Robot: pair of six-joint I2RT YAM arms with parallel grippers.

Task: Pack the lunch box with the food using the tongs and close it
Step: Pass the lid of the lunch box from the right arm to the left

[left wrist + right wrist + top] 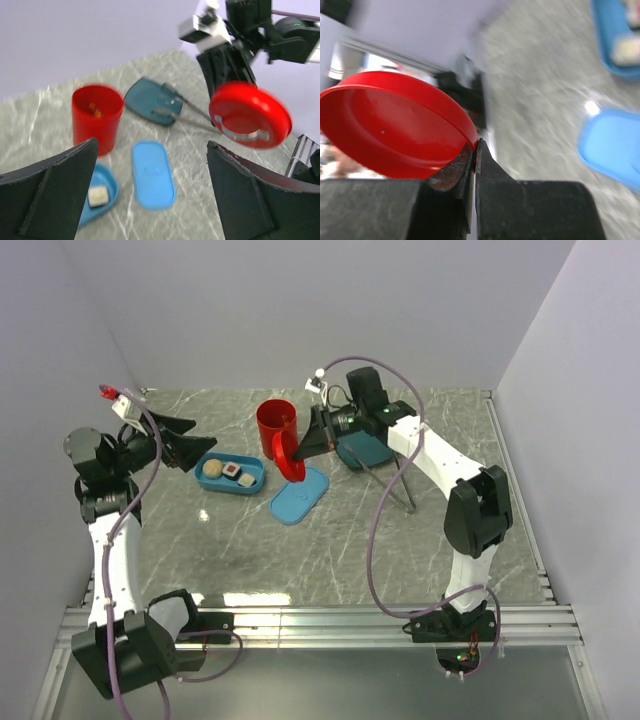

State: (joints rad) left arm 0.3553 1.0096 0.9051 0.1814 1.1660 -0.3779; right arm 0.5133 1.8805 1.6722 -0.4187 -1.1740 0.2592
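Observation:
The light-blue lunch box (222, 483) lies left of centre with a beige ball (213, 469) and two sushi-like pieces of food (232, 472) in it. Its flat blue lid (299, 495) rests on the table to its right. My left gripper (185, 445) hovers open and empty just left of the box, and its wrist view shows the lid (152, 174) and a white food piece (98, 196). My right gripper (475, 150) is shut on the rim of a red round lid (390, 125), held in the air above the blue lid. The silver tongs (388, 478) lie partly on the teal plate (362, 450).
A red cup (276, 425) stands open behind the lunch box, with an orange piece (94, 110) showing inside it. The teal plate lies under the right arm. Grey walls close off the back and both sides of the marble table (300, 550).

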